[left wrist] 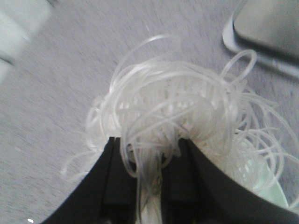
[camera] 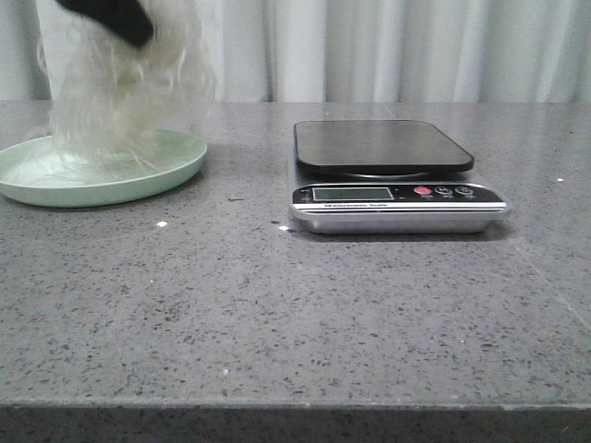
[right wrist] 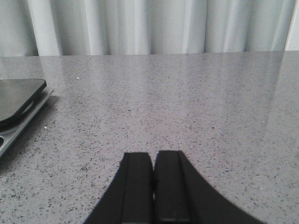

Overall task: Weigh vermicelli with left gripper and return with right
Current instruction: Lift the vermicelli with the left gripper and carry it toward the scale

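Observation:
The vermicelli (camera: 120, 88) is a fluffy whitish clump of looping strands, blurred, hanging over the pale green plate (camera: 175, 161) at the far left. My left gripper (camera: 115, 18) is shut on its top; only the dark tip shows at the upper edge. In the left wrist view the black fingers (left wrist: 117, 172) clamp a bundle of the vermicelli strands (left wrist: 173, 107), with my gripper (left wrist: 150, 144) above the grey table. The digital scale (camera: 388, 148) stands empty at centre right. My right gripper (right wrist: 152, 158) is shut and empty, low over bare table, and out of the front view.
The scale's display and buttons (camera: 397, 194) face the front edge. The scale's corner shows in the right wrist view (right wrist: 18, 100) and in the left wrist view (left wrist: 266, 32). White curtains (camera: 388, 46) hang behind the grey speckled table (camera: 277, 314).

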`<move>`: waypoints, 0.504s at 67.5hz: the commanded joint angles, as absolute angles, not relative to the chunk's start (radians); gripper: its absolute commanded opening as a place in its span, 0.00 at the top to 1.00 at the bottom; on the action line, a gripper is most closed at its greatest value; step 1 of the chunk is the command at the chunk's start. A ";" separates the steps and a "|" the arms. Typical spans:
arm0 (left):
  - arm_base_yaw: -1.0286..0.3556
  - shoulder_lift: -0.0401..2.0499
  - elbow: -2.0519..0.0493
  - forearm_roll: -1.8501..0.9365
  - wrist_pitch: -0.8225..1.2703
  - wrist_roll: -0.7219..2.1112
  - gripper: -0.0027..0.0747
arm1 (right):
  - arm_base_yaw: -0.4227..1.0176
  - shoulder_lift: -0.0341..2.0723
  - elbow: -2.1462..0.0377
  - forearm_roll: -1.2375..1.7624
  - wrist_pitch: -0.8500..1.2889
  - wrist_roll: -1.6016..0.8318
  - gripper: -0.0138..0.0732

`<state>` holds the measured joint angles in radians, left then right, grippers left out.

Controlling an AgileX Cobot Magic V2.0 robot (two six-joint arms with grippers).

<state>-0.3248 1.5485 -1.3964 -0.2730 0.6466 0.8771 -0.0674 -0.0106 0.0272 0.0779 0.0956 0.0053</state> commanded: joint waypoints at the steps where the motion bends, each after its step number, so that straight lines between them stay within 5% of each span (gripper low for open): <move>1: -0.332 1.477 -1.497 -0.351 0.594 0.865 0.78 | -0.073 -0.027 0.020 0.064 0.013 0.000 0.67; 34: -0.626 1.528 -1.634 -0.423 0.405 0.865 0.78 | -0.073 -0.027 0.020 0.064 0.013 0.000 0.67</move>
<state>-0.5605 1.5328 -1.5911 -0.3879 0.5400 0.8753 -0.0674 -0.0106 0.0272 0.0779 0.0956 0.0053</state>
